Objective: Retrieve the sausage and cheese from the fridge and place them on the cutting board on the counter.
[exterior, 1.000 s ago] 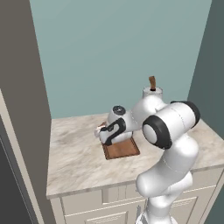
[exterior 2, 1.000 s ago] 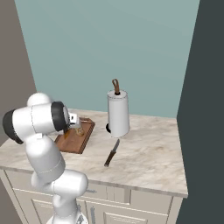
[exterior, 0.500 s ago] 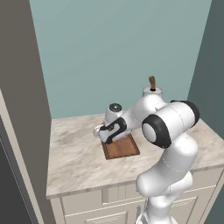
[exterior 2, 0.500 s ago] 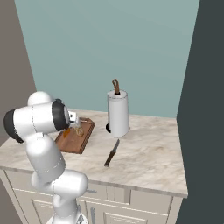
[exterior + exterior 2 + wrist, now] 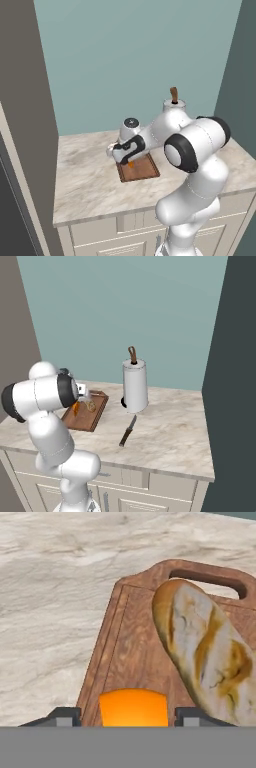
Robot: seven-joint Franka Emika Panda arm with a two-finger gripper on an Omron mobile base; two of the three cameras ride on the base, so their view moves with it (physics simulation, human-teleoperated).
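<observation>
Gripper [image 5: 132, 714] sits low over the cutting board [image 5: 132, 657], fingers spread either side of the cheese [image 5: 133, 707], gaps visible. Bread loaf [image 5: 205, 647] hogs the board's other half.

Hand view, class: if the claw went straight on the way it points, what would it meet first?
Most likely the cheese, which sits between the fingertips of the claw on the board. Depth is unclear, but nothing else lies nearer.
</observation>
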